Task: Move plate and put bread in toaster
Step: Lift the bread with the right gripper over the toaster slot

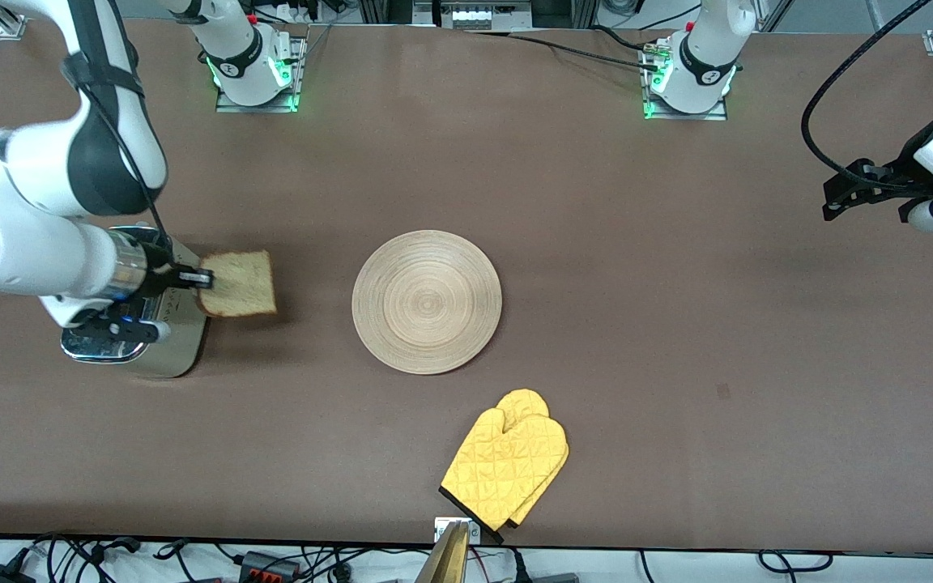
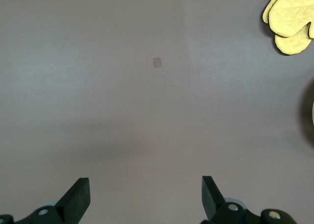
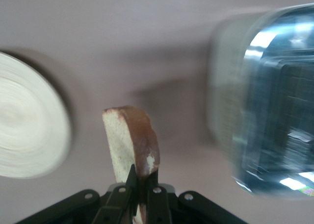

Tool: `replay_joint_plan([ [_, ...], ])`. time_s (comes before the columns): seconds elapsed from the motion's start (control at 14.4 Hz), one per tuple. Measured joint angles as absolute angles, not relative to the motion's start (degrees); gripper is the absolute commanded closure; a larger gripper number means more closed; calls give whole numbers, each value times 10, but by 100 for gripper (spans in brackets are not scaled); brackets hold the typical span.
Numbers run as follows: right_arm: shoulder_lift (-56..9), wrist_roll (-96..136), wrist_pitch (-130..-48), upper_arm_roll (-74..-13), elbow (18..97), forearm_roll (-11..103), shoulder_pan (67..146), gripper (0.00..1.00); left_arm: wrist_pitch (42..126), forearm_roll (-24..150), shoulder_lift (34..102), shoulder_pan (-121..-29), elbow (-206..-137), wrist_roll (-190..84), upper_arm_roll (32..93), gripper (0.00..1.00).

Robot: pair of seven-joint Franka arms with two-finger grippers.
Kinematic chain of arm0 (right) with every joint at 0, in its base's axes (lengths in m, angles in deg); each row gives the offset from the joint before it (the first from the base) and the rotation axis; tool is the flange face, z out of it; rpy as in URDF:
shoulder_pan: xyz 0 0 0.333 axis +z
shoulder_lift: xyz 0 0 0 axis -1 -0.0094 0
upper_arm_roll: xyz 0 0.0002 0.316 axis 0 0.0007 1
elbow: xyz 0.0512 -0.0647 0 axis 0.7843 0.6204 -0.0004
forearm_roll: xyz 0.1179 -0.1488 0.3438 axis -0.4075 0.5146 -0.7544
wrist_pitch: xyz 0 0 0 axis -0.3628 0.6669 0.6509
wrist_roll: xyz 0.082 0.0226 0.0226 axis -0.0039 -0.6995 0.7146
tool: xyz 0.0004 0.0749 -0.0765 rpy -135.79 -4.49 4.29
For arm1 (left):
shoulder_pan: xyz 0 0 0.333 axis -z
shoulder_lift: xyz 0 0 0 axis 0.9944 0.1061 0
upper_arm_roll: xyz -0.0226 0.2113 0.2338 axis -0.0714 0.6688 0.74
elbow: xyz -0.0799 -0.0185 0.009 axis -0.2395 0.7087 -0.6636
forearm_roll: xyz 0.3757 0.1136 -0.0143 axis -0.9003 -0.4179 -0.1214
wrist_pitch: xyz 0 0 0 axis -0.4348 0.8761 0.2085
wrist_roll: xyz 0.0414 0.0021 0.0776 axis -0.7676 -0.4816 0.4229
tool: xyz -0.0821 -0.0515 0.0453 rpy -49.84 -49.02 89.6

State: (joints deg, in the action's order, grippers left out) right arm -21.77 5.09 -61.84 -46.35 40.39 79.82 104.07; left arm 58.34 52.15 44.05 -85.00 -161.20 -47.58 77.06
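My right gripper [image 1: 201,279] is shut on the bread [image 1: 238,283], a square pale slice with a brown crust, and holds it up in the air just beside the toaster [image 1: 160,346], toward the plate. In the right wrist view the bread [image 3: 131,140] stands edge-on between my fingers, with the chrome-topped toaster [image 3: 267,116] and the plate [image 3: 27,121] on either side. The round light-wood plate [image 1: 427,301] lies at the table's middle. My left gripper [image 1: 839,194] waits open and empty over the left arm's end of the table; it also shows in the left wrist view [image 2: 145,197] over bare table.
A yellow quilted oven mitt [image 1: 507,465] lies near the table's front edge, nearer to the front camera than the plate; it also shows in the left wrist view [image 2: 289,20]. My right arm hangs over the toaster's top and hides most of it.
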Motion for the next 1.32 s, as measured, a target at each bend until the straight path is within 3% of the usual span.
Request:
replay_joint_plan([
  [0.21, -216, 103, -546, -464, 359, 890, 1041, 100, 583, 522, 441, -850, -1612, -476, 771, 0],
  [0.49, -218, 193, -528, -473, 332, 1010, 1038, 100, 583, 522, 441, -850, -1612, -476, 771, 0],
  [1.32, -263, 258, -575, -490, 324, 1030, 1010, 100, 583, 522, 441, -848, -1611, -477, 755, 0],
])
